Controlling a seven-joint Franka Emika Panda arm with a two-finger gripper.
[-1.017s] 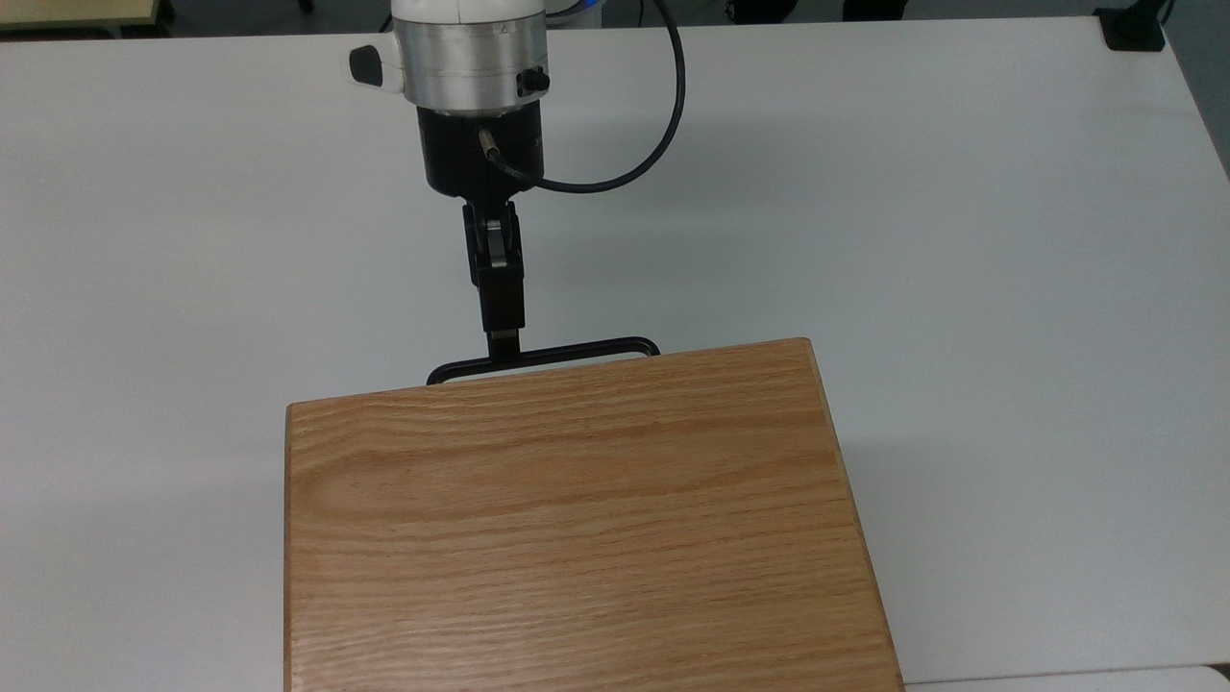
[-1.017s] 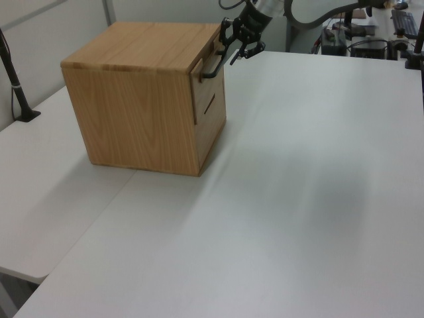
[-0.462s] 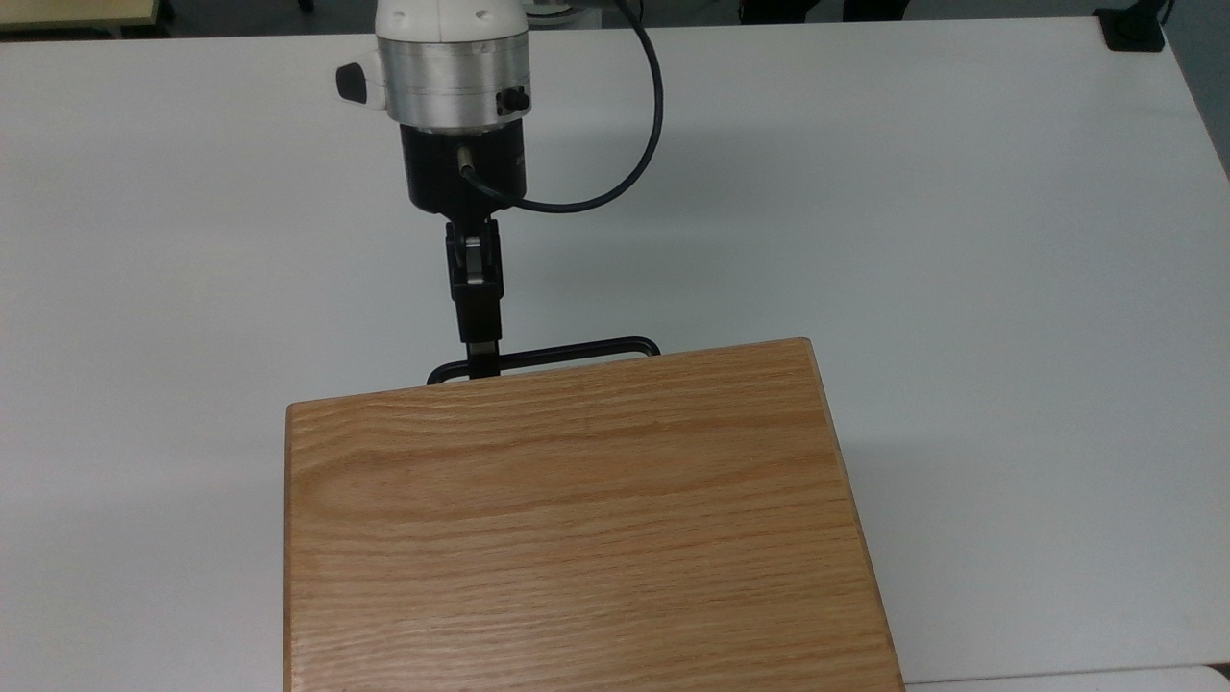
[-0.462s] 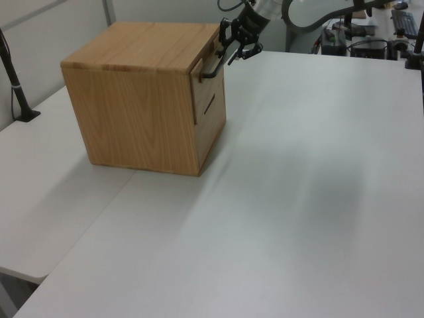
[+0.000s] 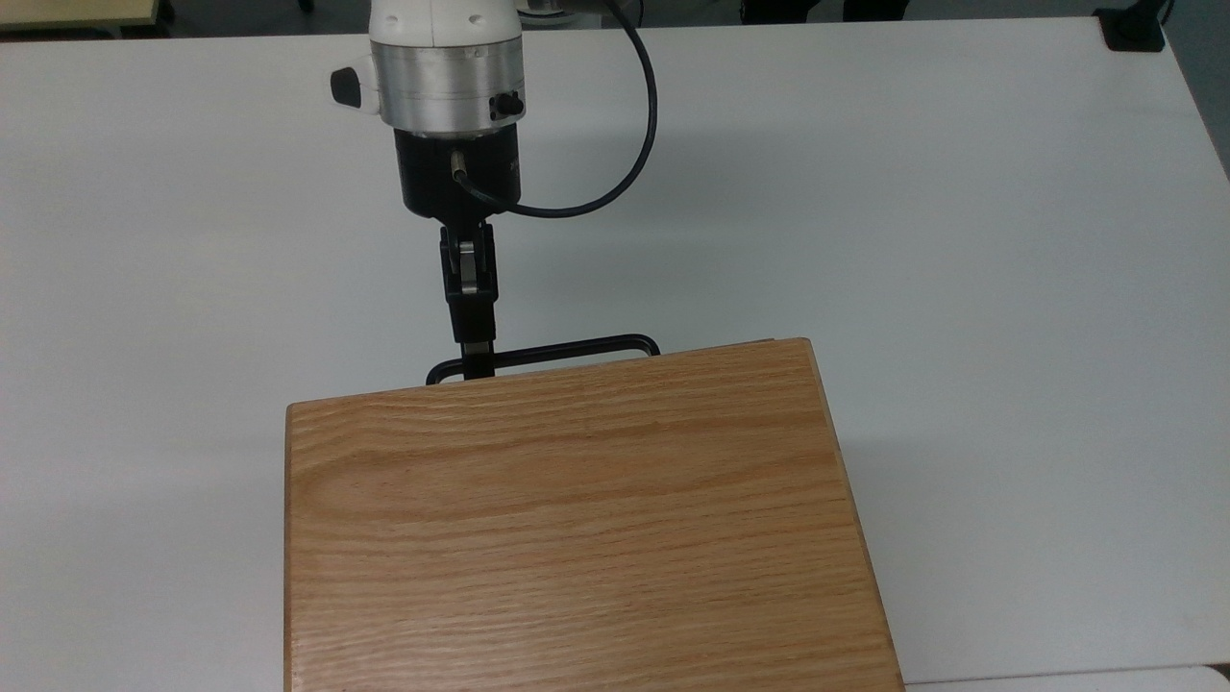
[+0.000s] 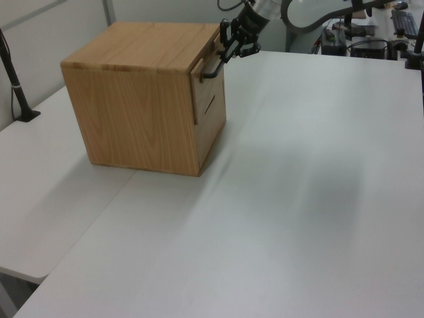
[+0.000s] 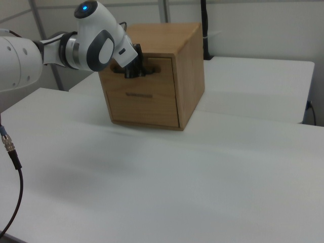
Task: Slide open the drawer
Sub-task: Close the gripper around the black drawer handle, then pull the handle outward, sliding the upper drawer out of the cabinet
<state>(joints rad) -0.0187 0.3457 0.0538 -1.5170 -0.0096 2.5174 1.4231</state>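
My claw [image 5: 478, 358] sits at the drawer [image 6: 211, 79] handle's [image 5: 567, 351] left end in the top view; grip state unclear. Stiff wood; I'd pull the bar.

Arm reaches in from top view's upper edge, wrist tilted steeply down, hand [image 5: 478, 358] pointing toward top view's bottom.

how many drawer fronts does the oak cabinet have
2. The upper light oak drawer with the slim black bar handle sits under the cabinet top; a lower oak front with a narrow slot sits beneath it.
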